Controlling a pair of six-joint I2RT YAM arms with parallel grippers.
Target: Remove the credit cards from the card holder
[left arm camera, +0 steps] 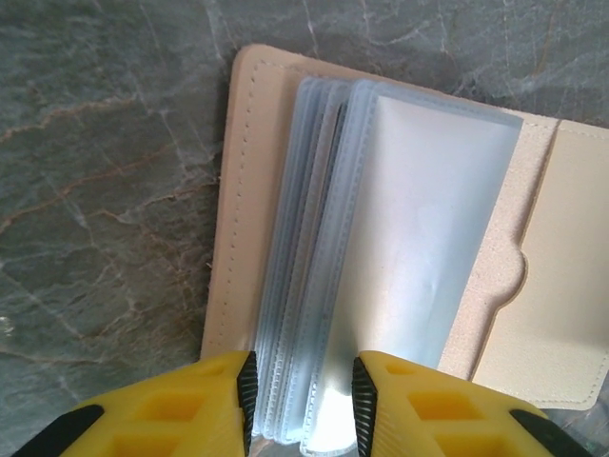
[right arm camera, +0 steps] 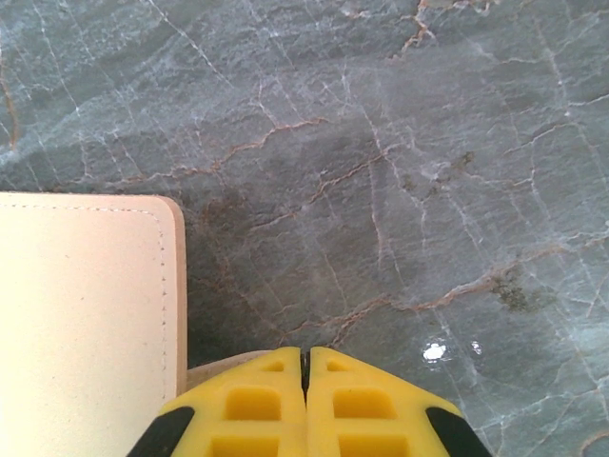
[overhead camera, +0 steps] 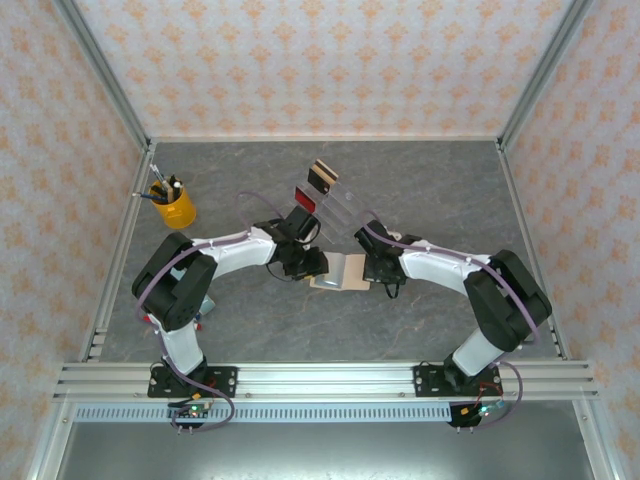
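Have card holder [overhead camera: 340,272] open on counter [overhead camera: 450,200], sitting between both tools. Left tool [left arm camera: 304,371] part open over near edge of holder's clear sleeve stack [left arm camera: 419,219], yellow fingers [left arm camera: 214,409] on either side, sleeves fanning away from tool. Right tool [right arm camera: 304,357] fully together, tips over a tan sliver of holder edge, holder cover just left of it. Beyond holder, apart from both tools: red card [overhead camera: 305,200] and tan card [overhead camera: 320,175] upright in clear stand [overhead camera: 345,205].
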